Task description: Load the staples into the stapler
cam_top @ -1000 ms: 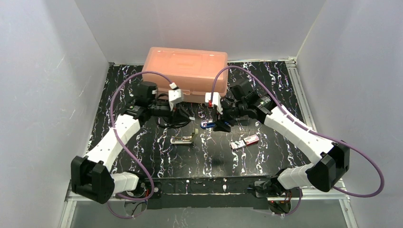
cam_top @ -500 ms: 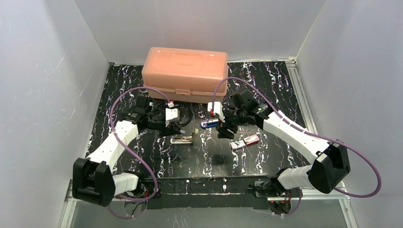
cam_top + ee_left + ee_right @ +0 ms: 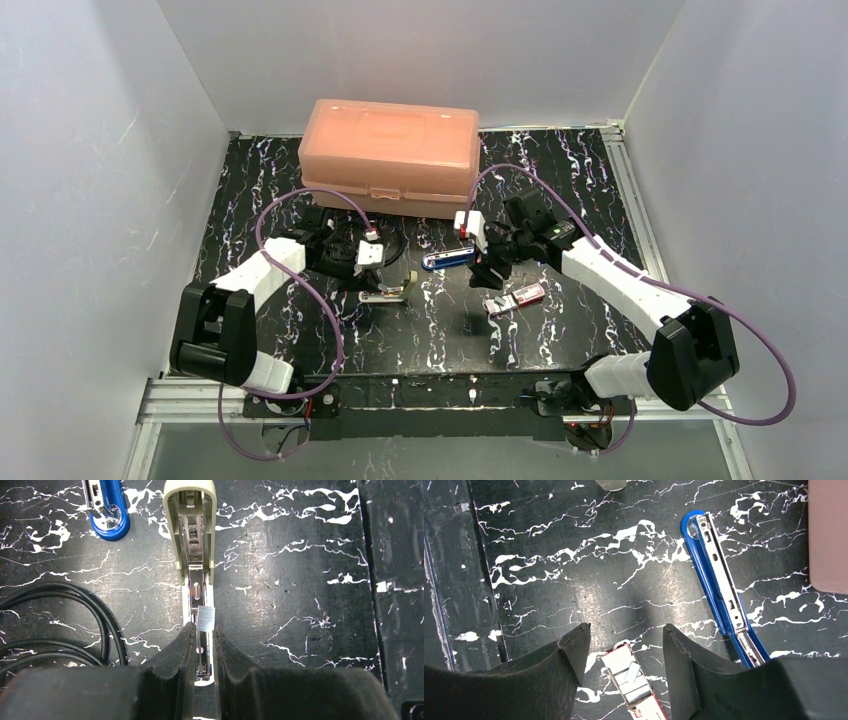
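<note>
Black cable (image 3: 102, 622) seemingly near beige stapler (image 3: 190, 530)

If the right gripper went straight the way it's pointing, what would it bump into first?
Most likely the bare black table top, not the little pink-red staple box, which lies open between the spread fingers of the right gripper. The gripper points down at the black table, so that comes first. Depth is hard to judge here.

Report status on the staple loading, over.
Left tool shut on staple strip, over open cream stapler. Right tool open, over staple box. Blue stapler nearby, not blocking.
</note>
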Motion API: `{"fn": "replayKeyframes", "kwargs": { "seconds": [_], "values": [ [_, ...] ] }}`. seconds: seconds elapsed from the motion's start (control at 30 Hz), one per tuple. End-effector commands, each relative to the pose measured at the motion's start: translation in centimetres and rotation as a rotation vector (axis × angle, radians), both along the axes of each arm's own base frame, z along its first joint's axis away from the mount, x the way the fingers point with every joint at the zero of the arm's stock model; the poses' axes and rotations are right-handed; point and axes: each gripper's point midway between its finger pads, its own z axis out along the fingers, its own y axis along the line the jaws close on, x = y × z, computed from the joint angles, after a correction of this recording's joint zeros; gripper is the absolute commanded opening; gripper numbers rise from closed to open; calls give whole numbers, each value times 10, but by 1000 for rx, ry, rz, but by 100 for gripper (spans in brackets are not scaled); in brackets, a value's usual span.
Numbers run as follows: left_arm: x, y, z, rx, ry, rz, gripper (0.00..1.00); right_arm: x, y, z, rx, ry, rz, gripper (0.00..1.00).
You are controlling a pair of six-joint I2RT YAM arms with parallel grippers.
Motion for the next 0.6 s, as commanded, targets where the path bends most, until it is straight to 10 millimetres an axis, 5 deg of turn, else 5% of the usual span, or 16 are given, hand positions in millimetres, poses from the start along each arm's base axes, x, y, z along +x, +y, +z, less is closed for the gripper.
{"fn": "replayKeyframes", "kwargs": {
  "seconds": [0.0, 0.57],
  "values": [
    [0, 3, 1, -2, -26, -38, 0, 3, 1, 7, 64, -24, 13, 62],
    [10, 9, -10, 36, -34, -38, 0, 2, -2, 3, 73, -5, 7, 62]
  ]
}}
